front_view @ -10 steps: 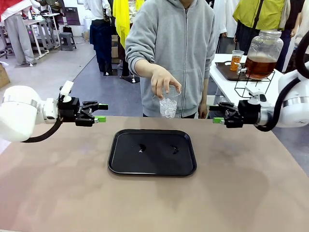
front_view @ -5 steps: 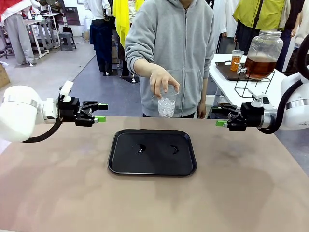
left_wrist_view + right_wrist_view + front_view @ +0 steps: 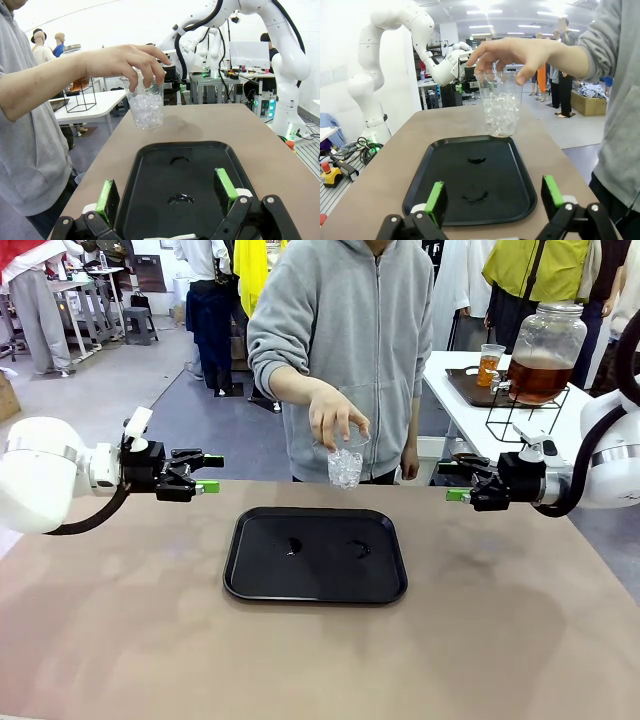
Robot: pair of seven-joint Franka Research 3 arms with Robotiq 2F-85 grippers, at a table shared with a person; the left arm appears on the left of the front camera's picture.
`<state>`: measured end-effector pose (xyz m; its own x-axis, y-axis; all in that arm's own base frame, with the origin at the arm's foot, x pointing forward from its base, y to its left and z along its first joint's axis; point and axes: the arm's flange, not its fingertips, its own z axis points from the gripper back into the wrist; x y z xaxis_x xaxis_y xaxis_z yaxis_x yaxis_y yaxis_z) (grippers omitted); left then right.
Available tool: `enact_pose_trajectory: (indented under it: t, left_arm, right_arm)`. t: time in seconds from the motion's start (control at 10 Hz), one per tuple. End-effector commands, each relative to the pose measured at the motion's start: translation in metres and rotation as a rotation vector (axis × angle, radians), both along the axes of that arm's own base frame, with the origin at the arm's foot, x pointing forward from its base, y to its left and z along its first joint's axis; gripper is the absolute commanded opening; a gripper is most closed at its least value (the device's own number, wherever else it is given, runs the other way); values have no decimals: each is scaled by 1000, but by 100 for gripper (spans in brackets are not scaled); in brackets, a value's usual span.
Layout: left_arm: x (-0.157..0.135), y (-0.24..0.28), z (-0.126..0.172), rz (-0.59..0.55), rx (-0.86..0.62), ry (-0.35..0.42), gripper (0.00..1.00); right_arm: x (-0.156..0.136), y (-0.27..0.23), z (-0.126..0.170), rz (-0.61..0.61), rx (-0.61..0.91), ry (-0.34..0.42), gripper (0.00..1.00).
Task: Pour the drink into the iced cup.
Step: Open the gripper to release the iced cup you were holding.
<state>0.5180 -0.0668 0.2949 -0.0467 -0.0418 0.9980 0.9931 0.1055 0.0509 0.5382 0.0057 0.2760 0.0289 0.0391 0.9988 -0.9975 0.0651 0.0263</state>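
Lowered since a second ago: iced cup (image 3: 346,464), upright in the person's hand (image 3: 337,416), above tray (image 3: 250,585) far edge, midway between open, empty left gripper (image 3: 207,473) and right gripper (image 3: 451,481).

Both arms (image 3: 40,475) are glossy white with rounded joints and black cables looping beneath. Each black pincer (image 3: 208,473) carries green pads (image 3: 107,196). The person (image 3: 345,350) wears a grey zip hoodie.
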Motion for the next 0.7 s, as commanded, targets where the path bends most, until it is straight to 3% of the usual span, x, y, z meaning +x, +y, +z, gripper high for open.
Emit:
enact_pose_trajectory:
  t: [0.0,0.6]
  left_arm:
    - [0,-1,2,-3,-5,-1,100]
    - [0,-1,2,-3,-5,-1,100]
  right_arm:
    - [3,3,5,-8,1,9,100]
    - [3,3,5,-8,1,9,100]
